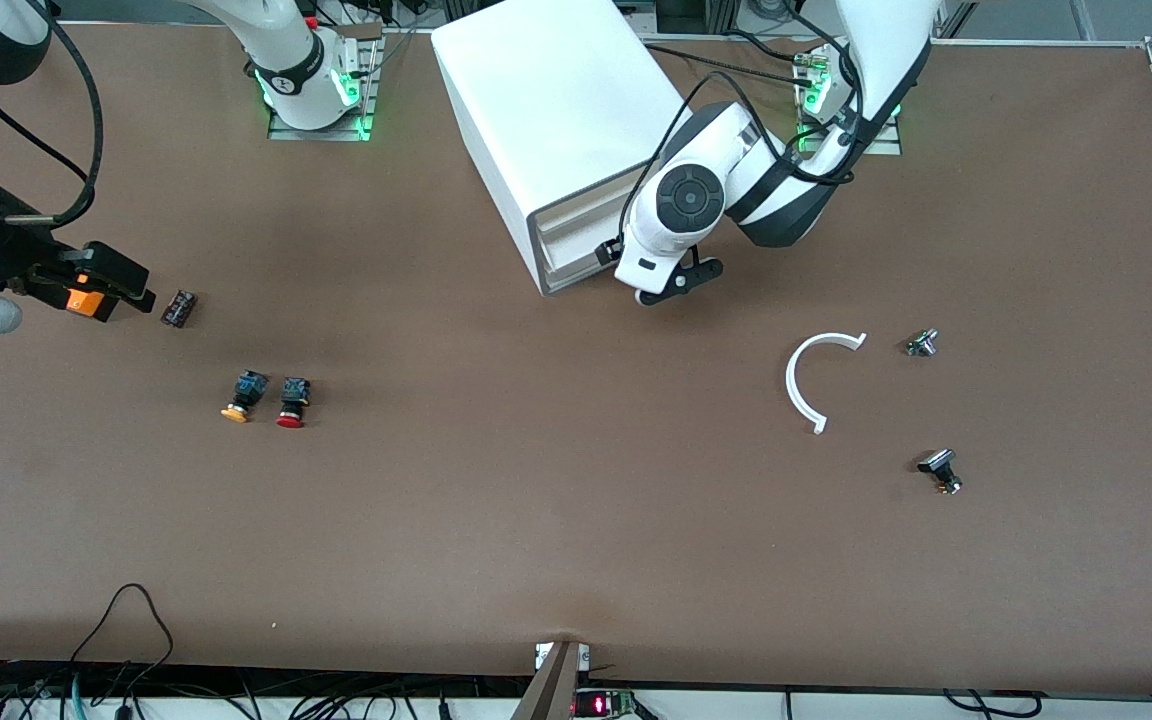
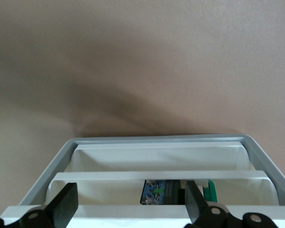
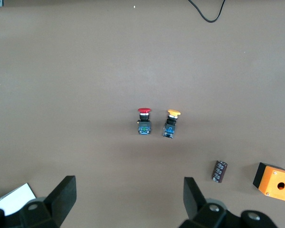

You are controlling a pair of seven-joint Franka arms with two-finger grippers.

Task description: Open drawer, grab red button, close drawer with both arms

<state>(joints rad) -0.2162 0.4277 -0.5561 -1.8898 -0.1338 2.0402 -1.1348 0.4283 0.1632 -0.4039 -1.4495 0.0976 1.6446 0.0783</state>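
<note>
The white cabinet (image 1: pixel 556 120) stands at the robots' edge of the table, its drawers (image 1: pixel 576 240) facing the front camera. My left gripper (image 1: pixel 671 285) is open right in front of those drawers. In the left wrist view it (image 2: pixel 130 190) spans the stepped white drawer rims (image 2: pixel 109 176). A blue-black part (image 2: pixel 154 192) and a green piece (image 2: pixel 210 191) show inside one drawer. The red-capped button (image 1: pixel 291 402) lies on the table toward the right arm's end, also seen in the right wrist view (image 3: pixel 144 121). My right gripper (image 1: pixel 126 285) is open and empty, high over the table.
An orange-capped button (image 1: pixel 241 396) lies beside the red one. A dark capacitor (image 1: pixel 179 308) and an orange box (image 1: pixel 86 302) lie farther from the front camera. A white curved strip (image 1: pixel 816 375) and two small metal parts (image 1: pixel 922 343) (image 1: pixel 941 472) lie toward the left arm's end.
</note>
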